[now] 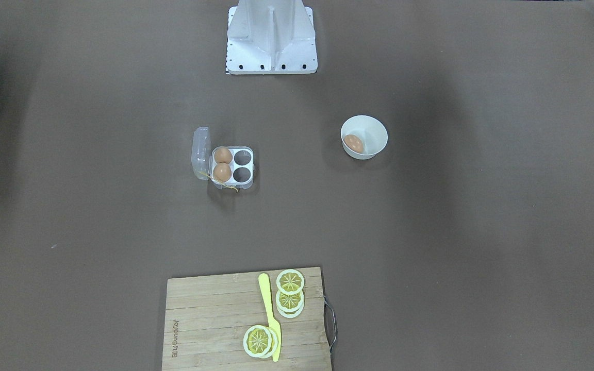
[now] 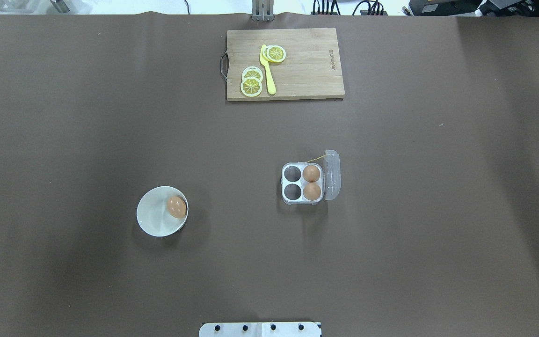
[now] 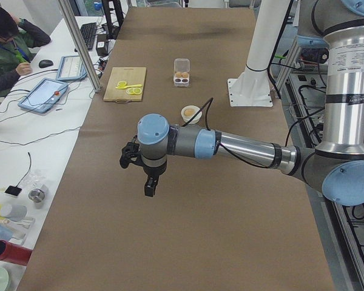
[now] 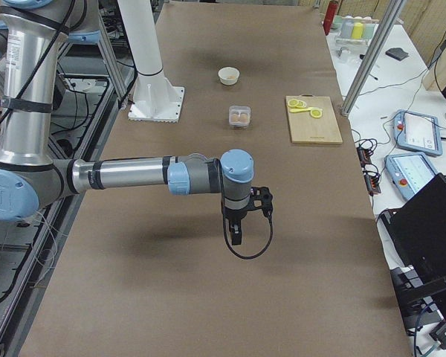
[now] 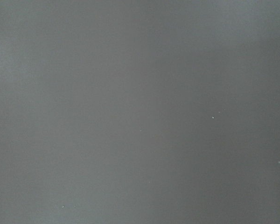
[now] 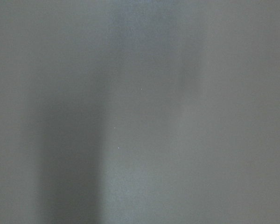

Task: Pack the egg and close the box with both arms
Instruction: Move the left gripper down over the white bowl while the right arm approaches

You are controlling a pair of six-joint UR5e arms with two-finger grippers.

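One brown egg [image 2: 176, 206] lies in a round white bowl [image 2: 155, 220] on the table's left half. The clear box [image 2: 302, 183] sits right of centre, its lid [image 2: 332, 174] hinged open to the right. Two eggs [image 2: 311, 173] fill its right cells and the two left cells are empty. The left arm's gripper [image 3: 150, 185] hangs over bare table well short of the bowl [image 3: 190, 113]. The right arm's gripper [image 4: 236, 234] hangs over bare table well short of the box [image 4: 239, 116]. I cannot tell whether either is open or shut. Both wrist views show only bare table.
A wooden cutting board [image 2: 307, 70] with lemon slices [image 2: 251, 84] and a yellow knife [image 2: 267, 70] lies at the far edge. The white robot base [image 1: 271, 38] stands at the near edge. An operator [image 3: 6, 42] sits at a side desk.
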